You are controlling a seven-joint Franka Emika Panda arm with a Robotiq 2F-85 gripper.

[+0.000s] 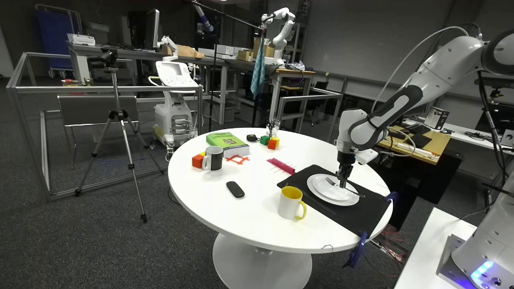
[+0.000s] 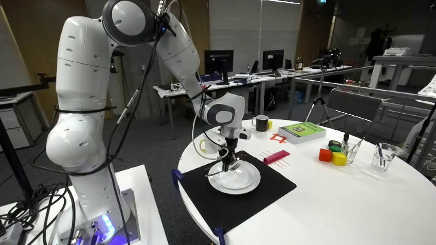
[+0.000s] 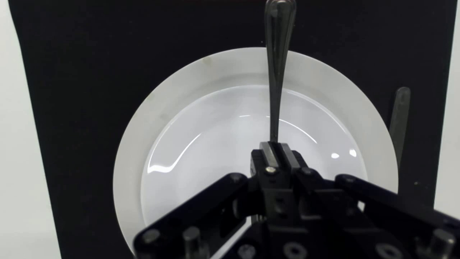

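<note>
End effector [image 3: 275, 144] clamped on fork [image 3: 277, 54], handle pointing toward robot base [image 2: 90, 206], tines away, over stacked white plates [image 3: 222, 151].

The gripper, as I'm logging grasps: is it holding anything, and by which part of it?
The gripper is closed on a fork, holding it by the narrow neck, close to the prongs.

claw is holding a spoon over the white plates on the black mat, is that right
Not a spoon: the claw holds a fork, its tines visible in an exterior view. The rest is right: it is over the white plates on the black mat.
</note>
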